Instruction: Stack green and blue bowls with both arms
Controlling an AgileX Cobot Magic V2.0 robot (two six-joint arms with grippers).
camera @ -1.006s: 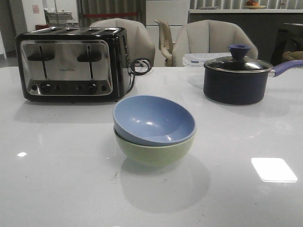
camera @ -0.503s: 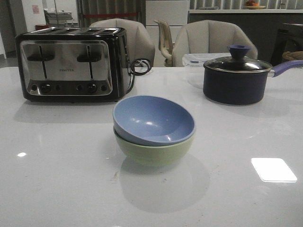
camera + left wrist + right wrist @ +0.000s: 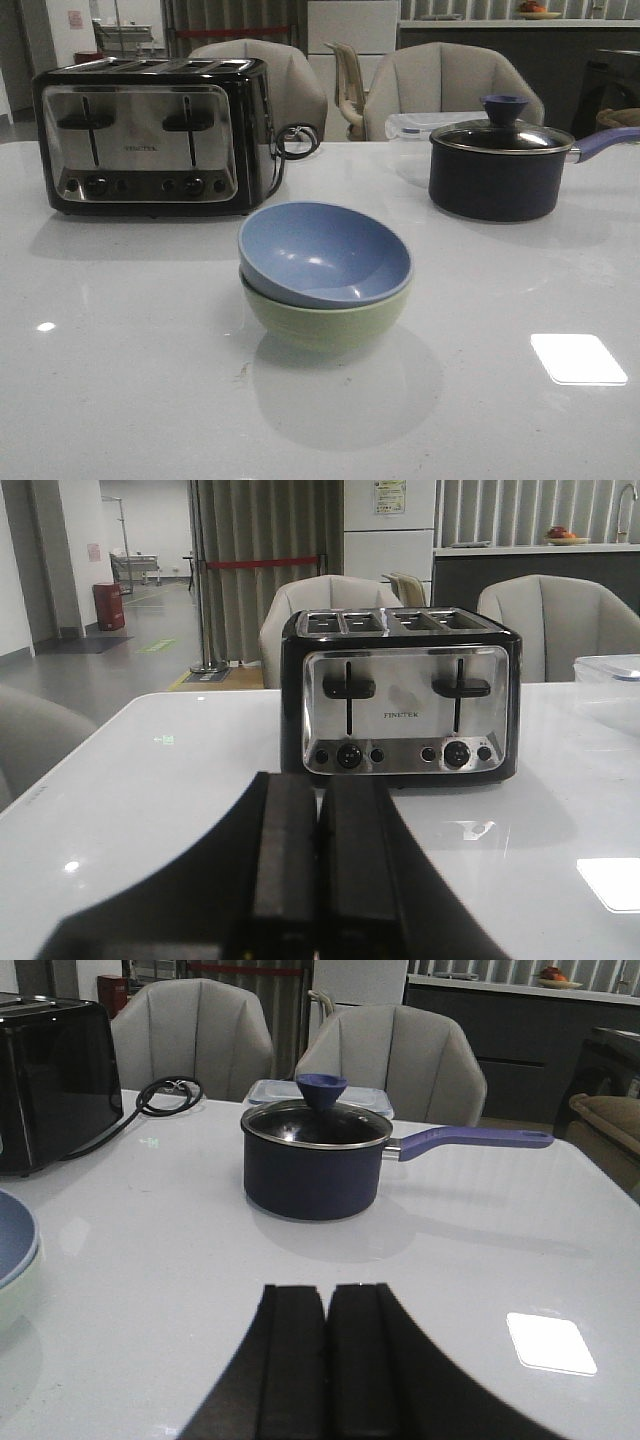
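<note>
Blue bowl (image 3: 325, 250) sits nested in the green bowl (image 3: 325, 318) mid-bench (image 3: 120, 380), a toaster (image 3: 150, 135) behind-left and a lidded saucepan (image 3: 500, 165) behind-right, both well apart. Left hand (image 3: 318, 865) and right hand (image 3: 327, 1360) are pressed together, empty.

The green bowl (image 3: 325, 322) is mostly hidden inside by the blue bowl (image 3: 325, 252) — the saucepan handle (image 3: 606, 142) runs off-frame.

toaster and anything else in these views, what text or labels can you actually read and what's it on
"FINETEK": brand on the steel front of the toaster, legible in the left wrist view; blurred in the front view.
Paper sign on the white panel behind the chairs: too small to read.
Pink notice on the far wall: unreadable.
Nothing else carries text.
</note>
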